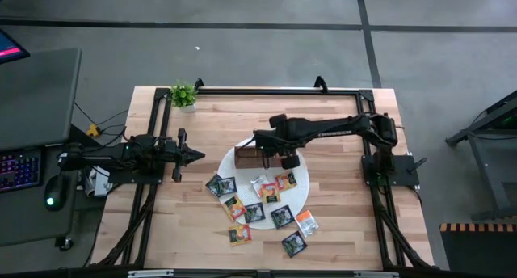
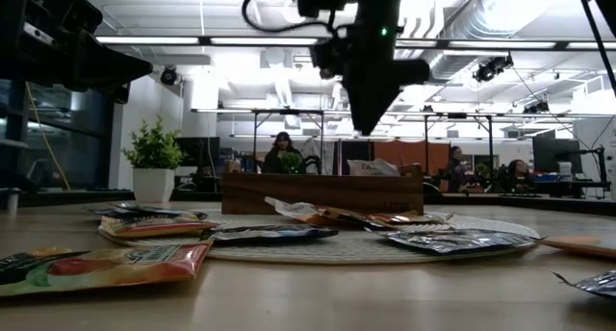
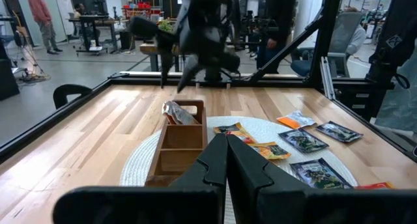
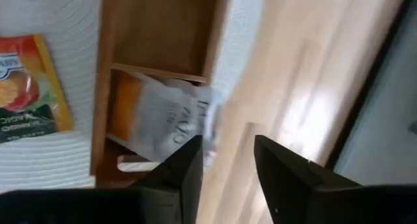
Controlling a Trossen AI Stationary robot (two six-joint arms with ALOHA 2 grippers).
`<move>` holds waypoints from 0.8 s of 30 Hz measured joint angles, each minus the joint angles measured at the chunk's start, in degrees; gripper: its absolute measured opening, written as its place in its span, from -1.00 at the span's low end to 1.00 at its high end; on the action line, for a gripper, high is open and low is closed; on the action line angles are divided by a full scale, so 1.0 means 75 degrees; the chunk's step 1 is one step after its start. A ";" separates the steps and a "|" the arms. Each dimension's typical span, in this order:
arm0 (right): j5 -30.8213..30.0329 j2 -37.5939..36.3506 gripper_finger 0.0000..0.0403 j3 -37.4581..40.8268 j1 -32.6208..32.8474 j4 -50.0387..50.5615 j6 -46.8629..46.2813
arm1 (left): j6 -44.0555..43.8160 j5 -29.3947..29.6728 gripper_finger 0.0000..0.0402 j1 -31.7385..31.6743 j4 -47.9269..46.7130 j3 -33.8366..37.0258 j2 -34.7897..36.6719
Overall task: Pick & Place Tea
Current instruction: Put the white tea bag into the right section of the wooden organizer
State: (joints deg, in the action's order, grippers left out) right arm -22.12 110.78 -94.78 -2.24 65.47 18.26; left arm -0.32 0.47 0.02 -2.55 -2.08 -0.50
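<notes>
Tea sachet [image 4: 166, 116] in wooden box [image 3: 176, 146]; right gripper [image 4: 225, 155] above, jaws apart.

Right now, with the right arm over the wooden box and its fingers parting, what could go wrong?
1. The white sachet sits tilted in the wooden box, one edge over the wall; it may stay propped or tip out onto the table.
2. The right gripper, fingers apart, hangs close over that sachet; lifting away could drag it.
3. The left gripper waits shut, pointing at the box.
</notes>
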 joint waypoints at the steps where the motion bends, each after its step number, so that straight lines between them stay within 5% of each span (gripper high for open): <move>1: 0.0011 -0.0108 -0.30 0.0000 0.0000 0.0026 -0.0122 | 0.0000 0.0000 -1.00 0.0000 0.0000 -0.0001 0.0000; 24: 0.1512 -0.2213 -0.25 0.0481 0.1329 0.3078 -0.5818 | 0.0000 0.0000 -1.00 -0.0001 0.0000 0.0000 0.0000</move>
State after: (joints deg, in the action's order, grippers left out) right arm -10.78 94.18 -91.17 7.73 88.56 -25.38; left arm -0.32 0.47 0.01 -2.55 -2.08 -0.50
